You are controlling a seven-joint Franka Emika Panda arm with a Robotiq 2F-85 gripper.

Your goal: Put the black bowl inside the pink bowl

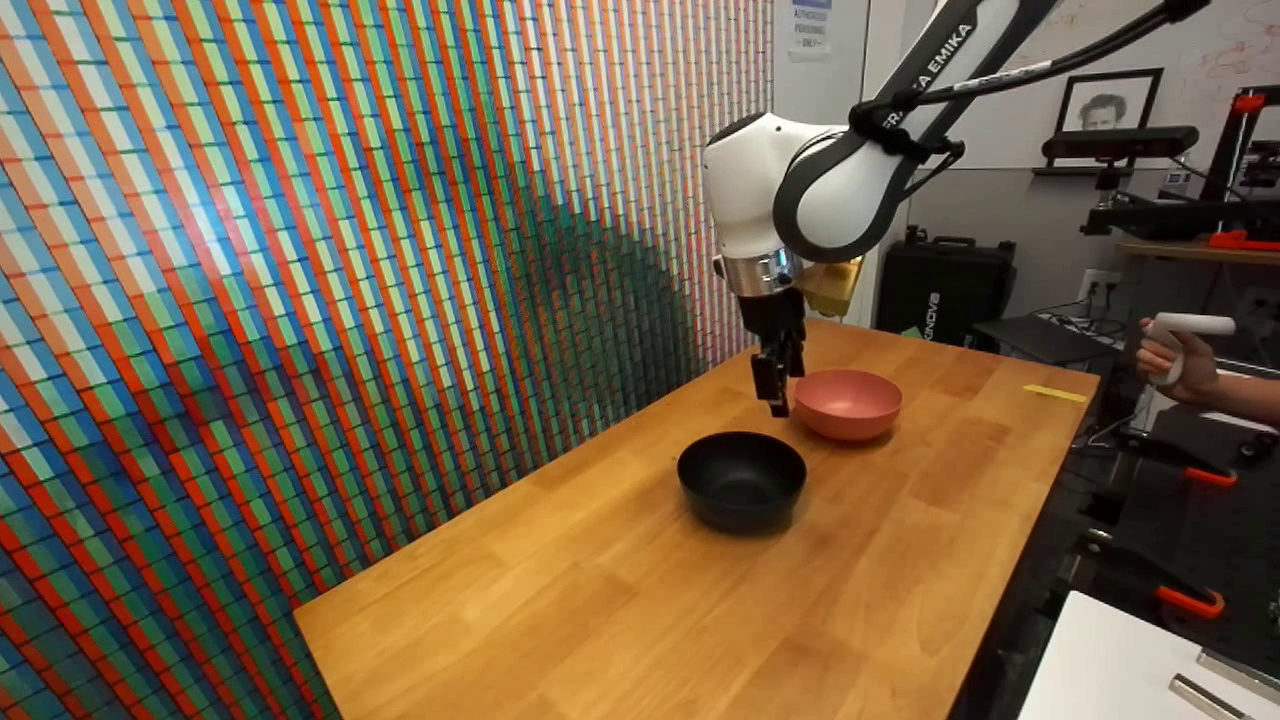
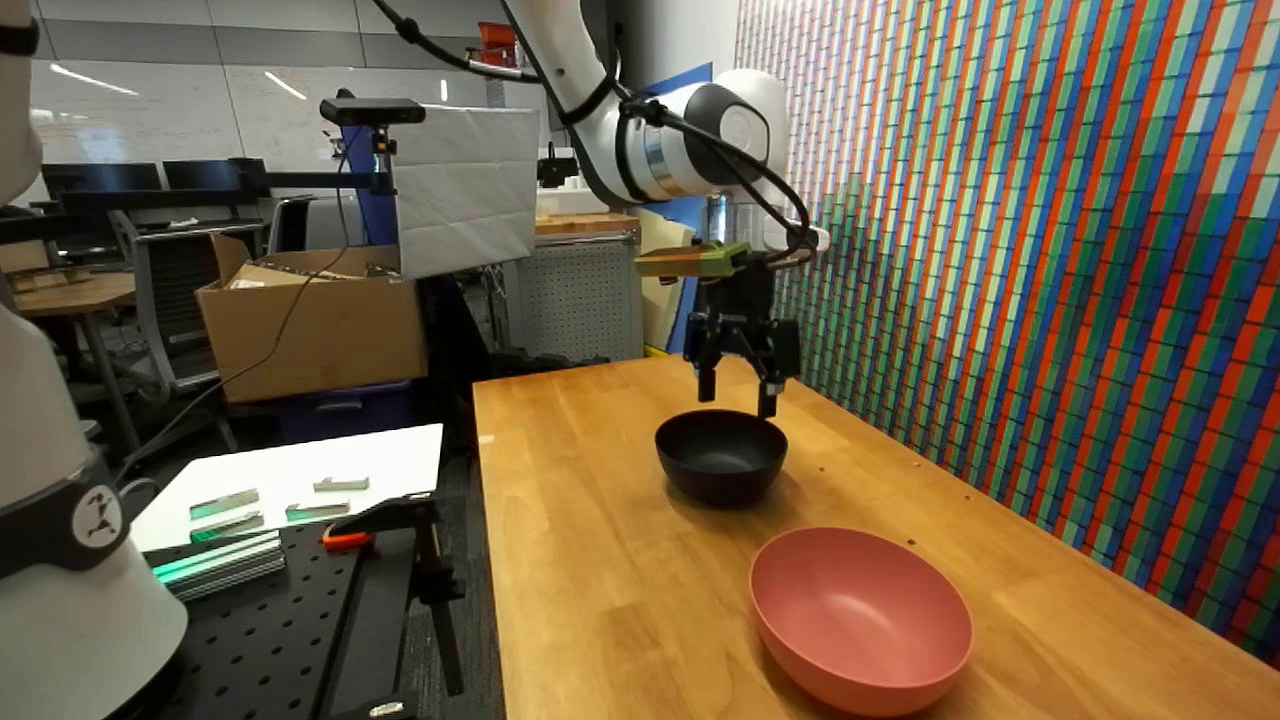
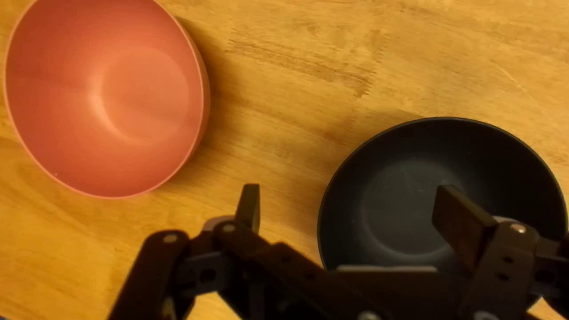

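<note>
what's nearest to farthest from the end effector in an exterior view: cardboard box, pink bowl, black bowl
1. Black bowl: just below the end effector.
2. Pink bowl: toward the camera, on the same table.
3. Cardboard box: off the table, in the background at picture left.

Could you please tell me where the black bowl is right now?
In the wrist view, the black bowl is at lower right on the wooden table, apart from the pink bowl at upper left.
</note>
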